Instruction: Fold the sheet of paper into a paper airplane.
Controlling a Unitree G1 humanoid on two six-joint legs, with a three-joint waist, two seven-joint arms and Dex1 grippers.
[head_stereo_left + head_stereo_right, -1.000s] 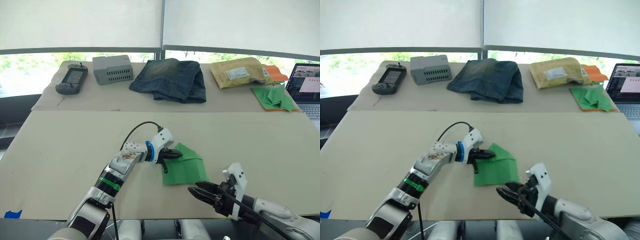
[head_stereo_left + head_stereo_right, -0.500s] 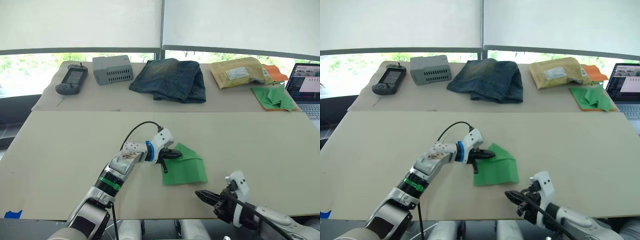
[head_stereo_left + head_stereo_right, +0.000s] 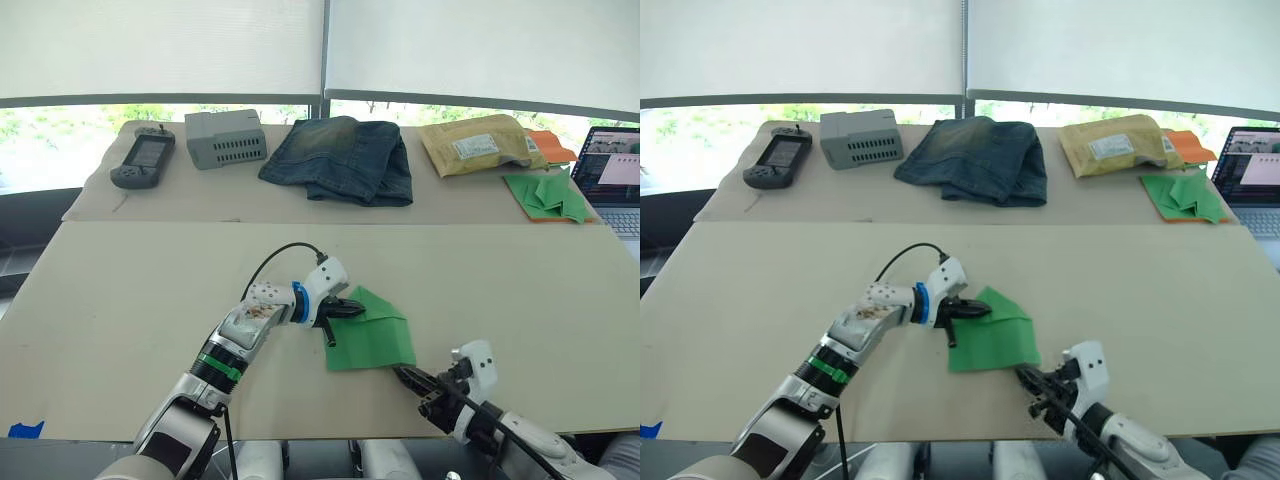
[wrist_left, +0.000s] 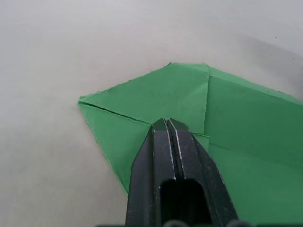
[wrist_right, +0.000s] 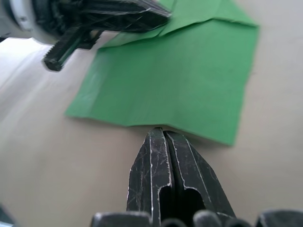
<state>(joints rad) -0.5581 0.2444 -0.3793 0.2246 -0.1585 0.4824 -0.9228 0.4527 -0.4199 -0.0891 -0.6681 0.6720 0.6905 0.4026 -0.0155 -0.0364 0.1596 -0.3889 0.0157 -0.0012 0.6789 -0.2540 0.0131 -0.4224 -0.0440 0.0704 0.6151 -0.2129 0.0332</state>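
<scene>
The sheet of paper [image 3: 372,338] lies flat on the beige table [image 3: 140,290], bright green, with creased flaps folded at its far left corner [image 4: 156,94]. My left gripper [image 3: 358,309] is shut and its closed tips [image 4: 165,124] rest on top of those folded flaps. From the near right, my right gripper [image 3: 401,372] points at the sheet, shut. Its tip [image 5: 158,131] sits at the sheet's near edge [image 5: 180,80], close to the near right corner; touching or just short, I cannot tell. In the right wrist view, the left gripper [image 5: 158,12] lies across the sheet's far side.
On the far table lie a handheld controller [image 3: 144,158], a grey box [image 3: 226,138], folded jeans [image 3: 340,158], a yellow padded envelope [image 3: 478,143], orange paper [image 3: 552,147] and a heap of green paper pieces [image 3: 548,195]. A laptop [image 3: 612,175] stands at the far right.
My right gripper dropped back toward the near edge, then came forward to the sheet's near right edge. The left gripper and the sheet have stayed put.
</scene>
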